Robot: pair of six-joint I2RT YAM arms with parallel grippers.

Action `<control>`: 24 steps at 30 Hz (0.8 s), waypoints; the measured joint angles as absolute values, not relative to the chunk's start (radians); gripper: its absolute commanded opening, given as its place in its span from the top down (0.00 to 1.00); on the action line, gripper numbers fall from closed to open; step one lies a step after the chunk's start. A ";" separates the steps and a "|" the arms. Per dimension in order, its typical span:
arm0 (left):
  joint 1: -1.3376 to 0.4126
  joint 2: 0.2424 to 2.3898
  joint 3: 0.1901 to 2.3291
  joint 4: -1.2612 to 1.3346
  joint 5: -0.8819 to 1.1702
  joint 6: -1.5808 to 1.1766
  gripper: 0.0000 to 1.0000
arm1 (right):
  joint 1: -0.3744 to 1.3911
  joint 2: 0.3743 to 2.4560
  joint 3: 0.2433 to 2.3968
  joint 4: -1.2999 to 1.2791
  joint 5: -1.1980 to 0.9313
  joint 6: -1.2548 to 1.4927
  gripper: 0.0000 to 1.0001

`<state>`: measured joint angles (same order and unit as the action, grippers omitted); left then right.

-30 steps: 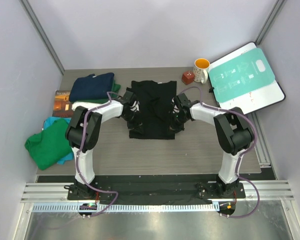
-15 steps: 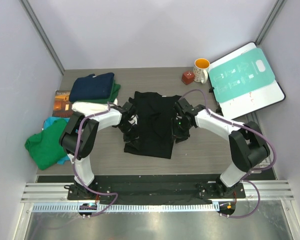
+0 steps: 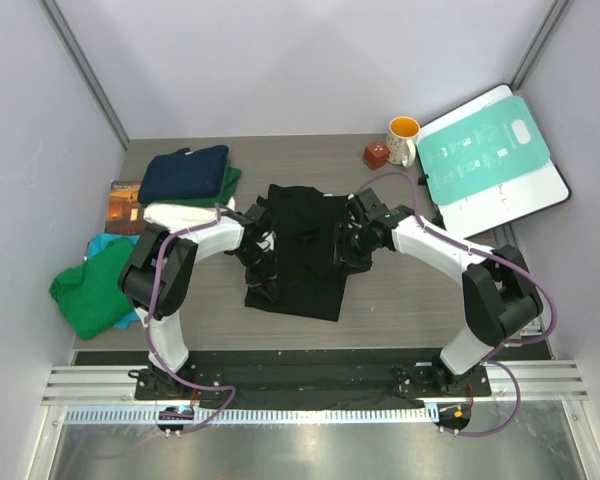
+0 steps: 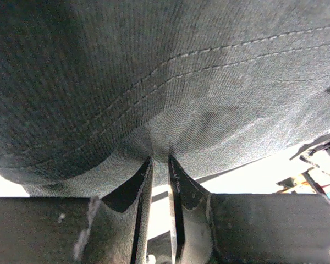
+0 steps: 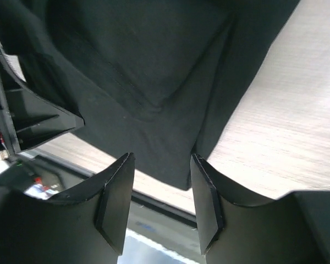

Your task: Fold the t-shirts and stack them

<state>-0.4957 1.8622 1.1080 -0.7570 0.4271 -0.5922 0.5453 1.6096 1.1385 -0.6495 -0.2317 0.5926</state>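
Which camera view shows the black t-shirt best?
The top external view: the whole black t-shirt is in sight, spread on the table. The left wrist view shows only a close-up of its stitched cloth. The right wrist view shows a large part of it, but not all, on the tabletop.

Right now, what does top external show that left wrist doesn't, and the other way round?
Only top external: the whole black t-shirt mid-table, the left gripper and right gripper at its two sides, the folded navy t-shirt, the green t-shirt, the mug, the teal-and-white board. Only left wrist: the stitched hem close up, cloth puckered at the fingertips, which stand a narrow slit apart. Both: the black t-shirt and the left gripper against it.
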 measured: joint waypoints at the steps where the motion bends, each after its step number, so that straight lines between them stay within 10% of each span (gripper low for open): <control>1: -0.496 1.862 1.108 -0.759 0.426 -0.592 0.80 | 0.545 1.610 1.116 -0.633 -0.246 0.615 0.48; 24: -0.496 1.862 1.107 -0.761 0.423 -0.589 0.81 | 0.545 1.601 0.927 -0.297 -0.370 0.935 0.44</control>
<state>-0.4957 1.8622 1.1069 -0.7609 0.4229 -0.5888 0.5453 1.6009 0.9268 -0.2966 -0.3698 0.9352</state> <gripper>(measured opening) 0.188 0.546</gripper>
